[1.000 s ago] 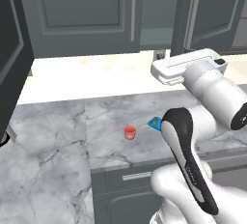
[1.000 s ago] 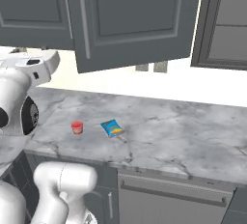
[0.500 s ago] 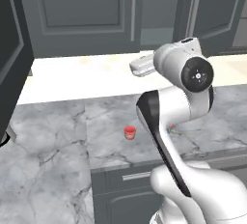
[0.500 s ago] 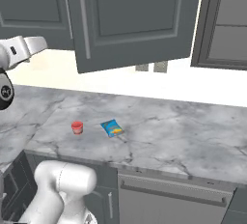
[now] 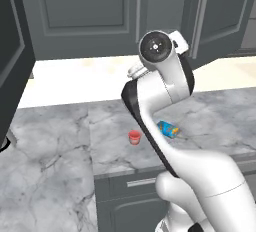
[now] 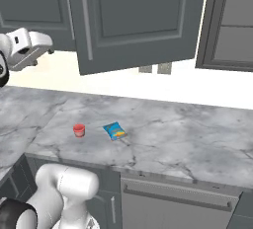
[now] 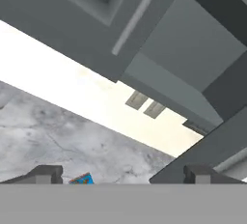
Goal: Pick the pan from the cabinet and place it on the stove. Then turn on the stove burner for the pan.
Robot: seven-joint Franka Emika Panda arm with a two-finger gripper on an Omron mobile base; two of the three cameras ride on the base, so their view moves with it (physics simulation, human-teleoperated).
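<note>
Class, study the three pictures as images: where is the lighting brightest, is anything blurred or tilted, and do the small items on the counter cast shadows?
Left base view: the wall strip under the cabinet is washed out, nearly white. Right base view: evenly lit, soft; the red cup and blue packet cast only faint shadows on the marble counter. Hand view: rolled, so lines run diagonally; slightly soft.
</note>
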